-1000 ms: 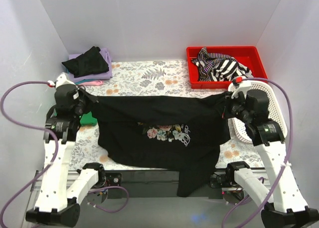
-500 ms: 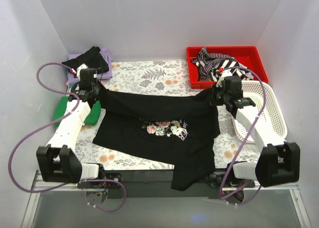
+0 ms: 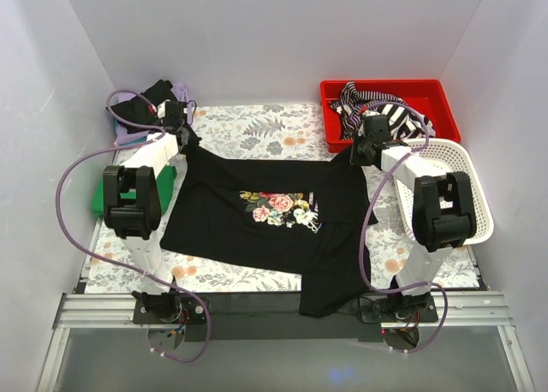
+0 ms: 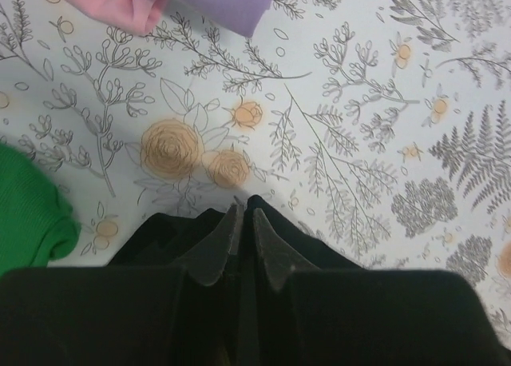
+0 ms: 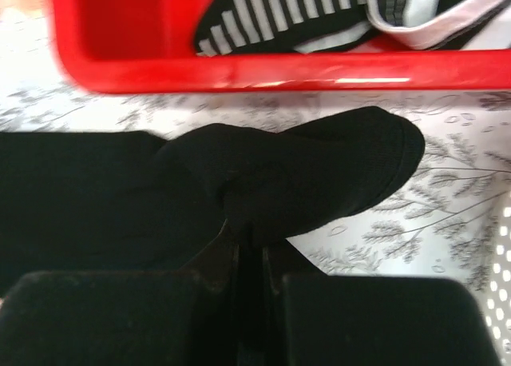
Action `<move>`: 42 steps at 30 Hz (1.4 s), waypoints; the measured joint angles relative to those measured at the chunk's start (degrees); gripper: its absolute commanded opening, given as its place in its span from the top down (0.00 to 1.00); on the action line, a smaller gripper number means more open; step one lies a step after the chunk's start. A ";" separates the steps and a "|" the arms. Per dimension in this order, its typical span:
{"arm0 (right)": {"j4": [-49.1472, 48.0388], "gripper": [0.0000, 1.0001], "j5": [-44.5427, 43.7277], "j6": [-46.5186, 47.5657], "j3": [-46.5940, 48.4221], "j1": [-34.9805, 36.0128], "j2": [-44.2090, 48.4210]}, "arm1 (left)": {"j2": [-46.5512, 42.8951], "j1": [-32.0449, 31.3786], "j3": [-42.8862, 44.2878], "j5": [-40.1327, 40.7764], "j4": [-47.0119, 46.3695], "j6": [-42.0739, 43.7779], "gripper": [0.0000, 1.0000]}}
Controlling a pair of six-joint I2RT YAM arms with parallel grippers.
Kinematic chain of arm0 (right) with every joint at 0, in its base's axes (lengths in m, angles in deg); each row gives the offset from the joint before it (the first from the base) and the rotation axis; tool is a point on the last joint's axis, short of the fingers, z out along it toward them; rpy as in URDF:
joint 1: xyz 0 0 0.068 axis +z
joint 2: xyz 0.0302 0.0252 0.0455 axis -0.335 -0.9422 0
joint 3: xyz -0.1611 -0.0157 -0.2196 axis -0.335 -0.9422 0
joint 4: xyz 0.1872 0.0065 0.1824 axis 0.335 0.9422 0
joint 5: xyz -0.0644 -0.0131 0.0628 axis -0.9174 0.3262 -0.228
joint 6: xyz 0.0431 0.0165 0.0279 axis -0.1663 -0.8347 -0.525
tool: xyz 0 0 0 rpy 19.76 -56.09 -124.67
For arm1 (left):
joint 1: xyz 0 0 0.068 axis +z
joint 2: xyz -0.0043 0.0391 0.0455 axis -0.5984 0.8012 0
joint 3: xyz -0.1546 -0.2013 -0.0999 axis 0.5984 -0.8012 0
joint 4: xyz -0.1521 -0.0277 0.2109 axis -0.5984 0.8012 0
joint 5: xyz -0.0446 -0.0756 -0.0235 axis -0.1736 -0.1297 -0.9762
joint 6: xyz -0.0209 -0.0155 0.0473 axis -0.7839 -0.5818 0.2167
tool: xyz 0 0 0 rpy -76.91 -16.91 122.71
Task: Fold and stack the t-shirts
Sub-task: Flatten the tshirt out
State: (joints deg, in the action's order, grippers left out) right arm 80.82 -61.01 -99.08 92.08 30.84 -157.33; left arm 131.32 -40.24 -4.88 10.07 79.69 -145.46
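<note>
Black t-shirt [image 3: 248, 238] lies print-up; left tool [image 3: 185, 141] clamped on far-left corner, right tool [image 3: 353, 155] clamped on far-right corner.

Matt black t-shirt [image 3: 231, 229] (cloth), glossy plastic bin [image 5: 160, 70]

Robotics laboratory test cell. Plain white panels [image 3: 274, 32] wall in a small table [image 3: 257, 127] on three sides. A left arm [image 3: 137, 199] and a right arm [image 3: 437, 212] (each trailing a purple cable [image 3: 58, 199]) rise from a metal rail [image 3: 103, 305] at the near edge.
</note>
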 measured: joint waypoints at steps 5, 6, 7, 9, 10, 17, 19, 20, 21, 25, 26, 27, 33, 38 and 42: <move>1.73 0.43 -5.77 -0.59 2.71 0.00 -2.82 | 6.47 0.22 5.77 1.79 1.81 1.03 0.82; 2.03 0.27 -6.84 -0.52 3.32 0.00 -2.95 | 7.34 0.28 7.06 2.36 2.32 1.20 0.82; 2.29 0.25 -8.02 -0.52 3.93 0.00 -2.95 | 7.85 0.37 8.11 2.97 2.73 1.36 0.80; 2.91 0.01 -10.27 0.15 5.07 0.00 -2.84 | 7.76 0.44 8.96 3.85 3.52 1.66 0.78; 2.93 0.02 -11.43 0.52 5.25 0.00 -2.47 | 7.41 0.48 9.14 4.31 3.72 1.86 0.74; 6.47 0.02 -16.13 1.57 5.60 0.00 5.03 | 2.60 0.81 9.29 4.17 4.85 3.48 0.72; 7.32 0.01 -14.51 1.73 5.60 0.00 8.52 | 0.55 0.94 9.27 1.16 5.49 3.65 0.72; 7.80 0.02 -13.38 1.70 5.62 0.00 10.12 | -0.87 1.01 9.01 -1.22 5.81 3.63 0.73; 8.63 0.01 -11.52 1.68 5.62 0.04 12.07 | -2.67 1.03 8.17 -3.87 6.05 3.54 0.73; 11.15 0.02 -7.04 1.07 2.47 3.17 18.64 | -13.73 0.61 -2.64 -10.62 5.81 2.32 0.77; 11.63 0.03 -5.95 0.94 -0.28 4.87 20.90 | -16.96 0.42 -6.27 -11.91 6.14 2.23 0.78; 12.31 0.04 -4.72 0.63 -3.23 6.58 23.04 | -19.63 0.22 -9.29 -13.03 6.91 2.14 0.81; 16.72 0.02 2.80 -0.70 -17.31 11.52 29.73 | -22.38 -1.42 -20.13 -16.61 10.62 3.13 0.85; 19.76 0.02 7.06 -3.10 -21.62 13.38 31.04 | -19.39 -1.99 -23.39 -15.52 16.11 3.78 0.87; 19.82 0.02 9.86 -6.49 -27.08 15.96 33.79 | -19.28 -2.01 -25.57 -15.17 19.15 4.24 0.87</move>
State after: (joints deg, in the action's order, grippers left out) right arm 100.65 -51.15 -105.57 65.00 46.79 -123.54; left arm 112.04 -42.25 -30.46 -5.10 98.83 -141.22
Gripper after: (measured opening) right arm 0.984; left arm 0.138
